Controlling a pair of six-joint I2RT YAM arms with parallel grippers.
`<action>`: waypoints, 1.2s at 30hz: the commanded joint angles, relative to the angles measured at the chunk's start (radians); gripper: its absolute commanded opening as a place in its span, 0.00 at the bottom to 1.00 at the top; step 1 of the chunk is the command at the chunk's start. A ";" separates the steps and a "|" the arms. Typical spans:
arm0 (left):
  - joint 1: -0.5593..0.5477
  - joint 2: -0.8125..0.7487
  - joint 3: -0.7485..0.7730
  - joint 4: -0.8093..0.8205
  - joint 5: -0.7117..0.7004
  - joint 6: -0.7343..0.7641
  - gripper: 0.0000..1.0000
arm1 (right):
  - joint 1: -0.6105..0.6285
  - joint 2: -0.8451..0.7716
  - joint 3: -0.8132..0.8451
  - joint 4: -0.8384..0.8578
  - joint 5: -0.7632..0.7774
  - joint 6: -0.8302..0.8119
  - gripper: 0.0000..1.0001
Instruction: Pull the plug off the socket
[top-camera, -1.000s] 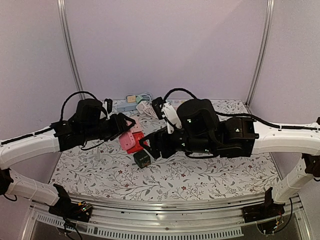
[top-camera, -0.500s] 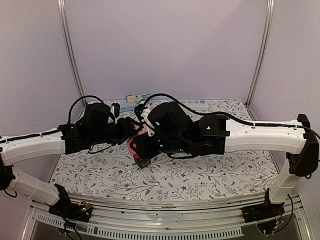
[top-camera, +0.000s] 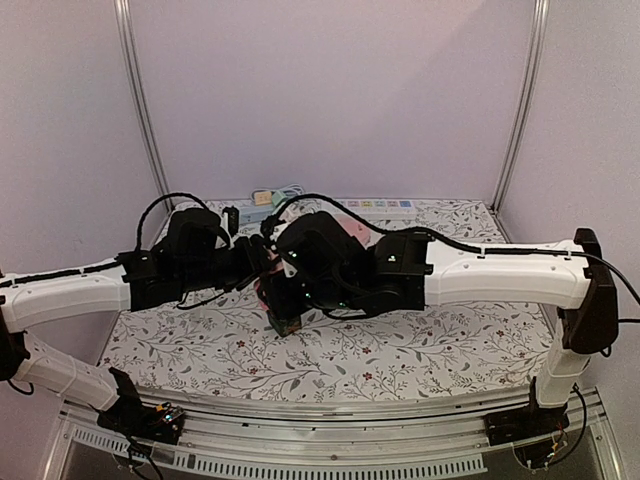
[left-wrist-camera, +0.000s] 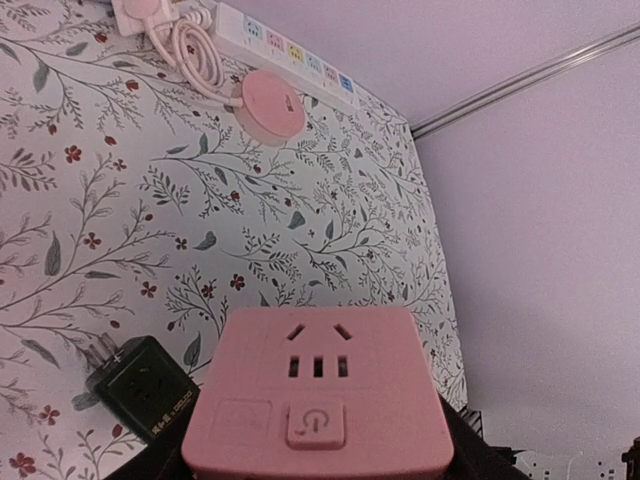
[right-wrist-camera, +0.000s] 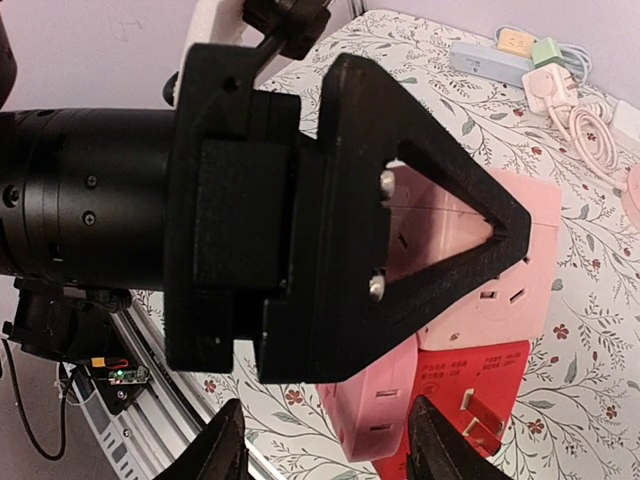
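— Left gripper?
— Clenched on the pink socket cube, held above the floral table; red plug block sits against it.
— Right gripper?
— Fingers straddle that block; grip cannot be told; dark adapter lies on the table nearby.

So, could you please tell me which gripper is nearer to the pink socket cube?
Left. The left gripper is clamped on the pink socket cube; the right gripper hangs open just short of it.
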 joint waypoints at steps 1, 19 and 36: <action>-0.017 -0.040 0.003 0.069 -0.007 -0.014 0.03 | -0.023 0.020 0.020 -0.028 0.013 0.019 0.53; -0.015 0.007 0.072 0.046 0.047 0.034 0.03 | -0.013 0.009 -0.009 0.069 -0.146 -0.128 0.49; 0.048 -0.006 0.083 0.011 0.112 0.051 0.03 | 0.111 -0.094 -0.123 0.080 -0.037 -0.327 0.51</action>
